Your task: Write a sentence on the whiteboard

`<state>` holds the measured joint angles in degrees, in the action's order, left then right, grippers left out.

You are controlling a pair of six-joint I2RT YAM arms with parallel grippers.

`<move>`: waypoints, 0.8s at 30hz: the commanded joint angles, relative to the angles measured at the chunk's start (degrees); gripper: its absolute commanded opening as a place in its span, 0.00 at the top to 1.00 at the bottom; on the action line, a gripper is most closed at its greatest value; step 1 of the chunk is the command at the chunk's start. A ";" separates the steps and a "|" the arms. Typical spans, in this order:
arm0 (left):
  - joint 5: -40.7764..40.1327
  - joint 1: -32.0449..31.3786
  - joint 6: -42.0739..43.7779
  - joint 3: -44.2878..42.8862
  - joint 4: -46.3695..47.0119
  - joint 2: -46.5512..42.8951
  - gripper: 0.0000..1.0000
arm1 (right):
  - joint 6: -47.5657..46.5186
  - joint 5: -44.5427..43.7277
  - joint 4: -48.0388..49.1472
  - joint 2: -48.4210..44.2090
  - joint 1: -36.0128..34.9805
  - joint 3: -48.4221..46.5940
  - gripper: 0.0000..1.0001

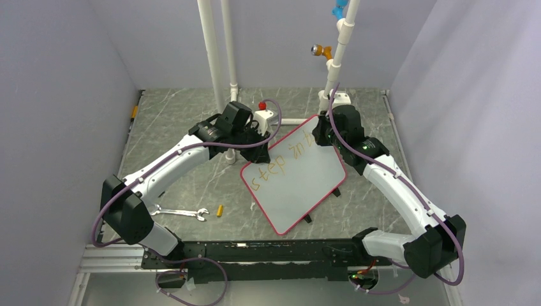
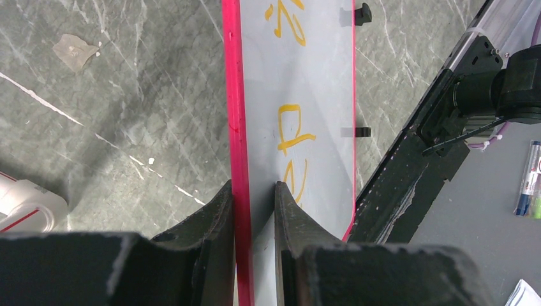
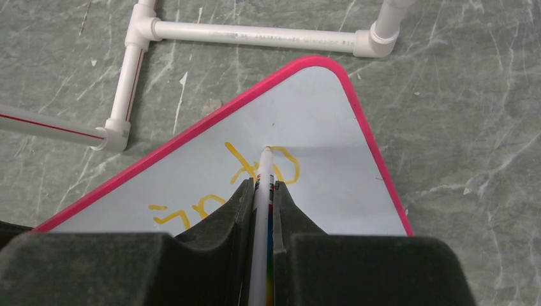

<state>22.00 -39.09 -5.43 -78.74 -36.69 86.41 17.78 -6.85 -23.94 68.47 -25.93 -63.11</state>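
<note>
The whiteboard [image 1: 300, 182], white with a red-pink rim, lies at an angle in the middle of the table. My left gripper [image 1: 256, 137] holds its far-left edge; in the left wrist view the gripper [image 2: 254, 185] is shut on the whiteboard's rim [image 2: 235, 95]. My right gripper [image 3: 261, 182] is shut on a white marker [image 3: 263, 167]. The marker's tip rests on the board [image 3: 319, 115] at an orange-yellow loop. The sentence [image 1: 281, 164] so written reads "step into" in one line; its letters [image 2: 295, 131] also show beside the left fingers.
A silver wrench [image 1: 182, 212] and a small yellow cap [image 1: 220, 210] lie near the left arm. White pipe framing [image 3: 255, 33] stands just beyond the board's far corner. Two black clips [image 2: 362, 13] sit on the board's near edge. Spare markers [image 2: 528, 178] lie off the table.
</note>
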 commanded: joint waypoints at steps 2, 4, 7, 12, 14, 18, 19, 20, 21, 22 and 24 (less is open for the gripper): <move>-3.79 -0.15 4.73 -0.45 2.36 -2.19 1.00 | 1.02 1.75 2.04 -0.70 0.05 -0.12 1.00; -3.89 -0.11 4.73 -0.49 2.31 -2.21 1.00 | 0.95 1.31 1.85 -0.97 0.01 0.17 1.00; -4.07 -0.13 4.73 -0.46 2.27 -2.34 1.00 | 0.94 0.29 0.78 -1.50 0.02 0.17 1.00; -3.98 -0.15 4.73 -0.37 2.58 -2.82 1.00 | 1.18 -1.03 -0.58 -3.64 -0.04 0.49 1.00; -4.09 -0.11 4.73 -0.43 2.31 -2.81 1.00 | 1.50 -1.69 -0.92 -5.20 0.00 0.37 1.00; -4.16 -0.11 4.73 -0.29 2.58 -3.08 1.00 | 1.60 -3.50 -2.54 -8.33 -0.03 -1.08 1.00; -4.16 -0.11 4.73 -0.30 2.52 -3.09 1.00 | 1.44 -3.79 -3.26 -8.71 0.00 -1.52 1.00; -4.20 -0.15 4.75 -0.35 2.50 -3.09 1.00 | 1.34 -3.94 -3.93 -9.06 0.04 -1.95 1.00; -4.24 -0.16 4.73 -0.36 2.48 -3.09 1.00 | 1.30 -3.96 -4.52 -9.32 0.03 -2.26 1.00; -4.24 -0.11 4.73 -0.30 2.55 -3.16 1.00 | 1.34 -3.89 -5.25 -9.66 0.06 -2.42 1.00; -4.11 -0.12 4.65 -0.24 2.52 -3.25 1.00 | 1.65 -3.87 -6.02 -10.47 0.01 -2.11 1.00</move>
<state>22.06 -39.27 -5.34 -78.74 -36.49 85.71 18.65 -9.15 -27.66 59.72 -25.96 -63.09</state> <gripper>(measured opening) 0.249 0.130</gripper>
